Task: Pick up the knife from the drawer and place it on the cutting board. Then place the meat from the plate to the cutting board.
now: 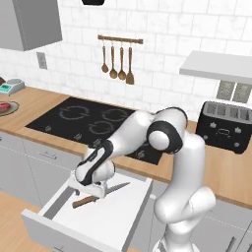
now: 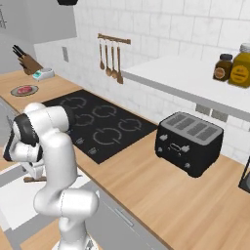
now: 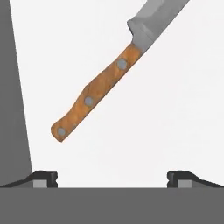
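the knife [image 3: 98, 87] lies flat on the white floor of the open drawer [image 1: 113, 221], handle toward you in the hand view and blade running off toward the top edge. expect it to be light and rigid, with weight biased to the steel blade [image 3: 153, 19]. the wooden handle [image 3: 94, 94] with its 3 rivets looks like your best hold: thicker than the blade and probably less slick. it sits low, so you'll need the fingertips [image 3: 43, 178] right down at the drawer floor, 1 on each side of the handle. take it near the blade end of the handle so it doesn't tip.

the gripper [image 1: 89, 187] hangs just above the knife with its jaws spread wide, holding nothing. farther out, the meat [image 2: 24, 90] rests on its plate [image 2: 24, 94] at the far end of the counter [image 2: 161, 195], well apart from the drawer.
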